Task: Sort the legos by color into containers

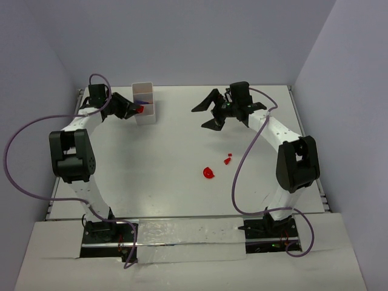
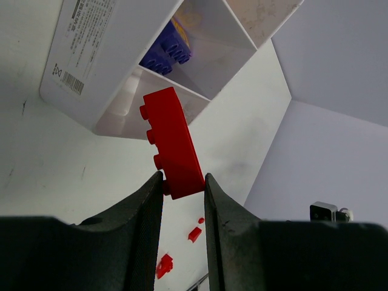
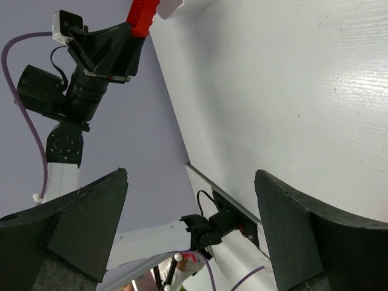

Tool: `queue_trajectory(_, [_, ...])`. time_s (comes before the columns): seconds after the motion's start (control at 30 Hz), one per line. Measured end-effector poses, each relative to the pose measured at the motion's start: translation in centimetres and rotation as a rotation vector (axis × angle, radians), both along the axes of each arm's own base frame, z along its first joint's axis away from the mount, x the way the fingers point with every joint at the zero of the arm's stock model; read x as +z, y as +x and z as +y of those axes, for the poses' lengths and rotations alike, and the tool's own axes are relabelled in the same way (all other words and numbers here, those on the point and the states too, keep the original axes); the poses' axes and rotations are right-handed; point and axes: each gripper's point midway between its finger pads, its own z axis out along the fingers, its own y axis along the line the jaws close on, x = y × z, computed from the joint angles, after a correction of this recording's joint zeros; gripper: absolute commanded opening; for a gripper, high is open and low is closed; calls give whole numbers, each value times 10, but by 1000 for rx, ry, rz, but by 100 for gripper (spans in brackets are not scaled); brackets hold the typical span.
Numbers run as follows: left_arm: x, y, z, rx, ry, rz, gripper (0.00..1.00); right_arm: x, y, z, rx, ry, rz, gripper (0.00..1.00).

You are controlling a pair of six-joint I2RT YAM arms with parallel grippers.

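Observation:
My left gripper [image 1: 137, 110] [image 2: 183, 183] is shut on one end of a red brick-shaped lego [image 2: 173, 142] [image 1: 140, 110]. It holds the lego tilted, just above the near end of the white three-compartment tray [image 1: 144, 92] [image 2: 91, 66]. Purple legos [image 2: 167, 48] lie in the tray's middle compartment. Three small red legos lie on the table: a larger one [image 1: 208, 173] [image 2: 163, 265] and two tiny ones [image 1: 227, 160] [image 2: 194, 233]. My right gripper [image 1: 210, 112] [image 3: 191, 176] hangs open and empty over the far middle of the table. Its view shows the red lego [image 3: 142, 17] in the left gripper.
Grey walls close in the white table [image 1: 182, 145] at the back and on both sides. Purple cables [image 1: 18, 151] loop beside each arm. The arm bases stand at the near edge.

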Motion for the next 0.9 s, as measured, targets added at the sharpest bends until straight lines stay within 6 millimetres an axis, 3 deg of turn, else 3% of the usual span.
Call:
queue_trajectory(0.17, [-1, 1, 0, 3, -4, 1, 68, -1, 0, -1, 5, -12, -14, 93])
queue_trajectory(0.5, [9, 5, 1, -9, 14, -50, 74, -11, -1, -7, 47, -89, -81, 93])
queue_trajectory(0.63, [40, 2, 1, -54, 95, -173, 74, -14, -2, -16, 89, -186, -150, 92])
queue_trajectory(0.73, [81, -6, -6, -124, 231, -342, 89, -6, -1, -27, 128, -282, -251, 91])
queue_trajectory(0.8, [116, -21, -20, -203, 345, -500, 92, 2, -5, -36, 164, -366, -352, 90])
queue_trajectory(0.9, [159, -59, -45, -324, 486, -713, 99, 13, -19, -50, 219, -511, -507, 86])
